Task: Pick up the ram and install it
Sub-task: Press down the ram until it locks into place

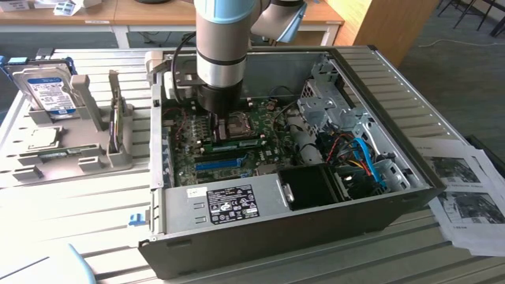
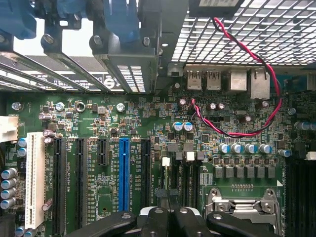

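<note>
- The pincer is down inside the open computer case, its fingers drawn together over the motherboard beside the processor socket.
- I can't tell whether it grips anything.
- A ram lies seated by the socket.
- The case walls and drive cage stand close around the arm.

Bright daylight, washed-out glare on the table, shadowed case interior, slightly soft focus
</note>
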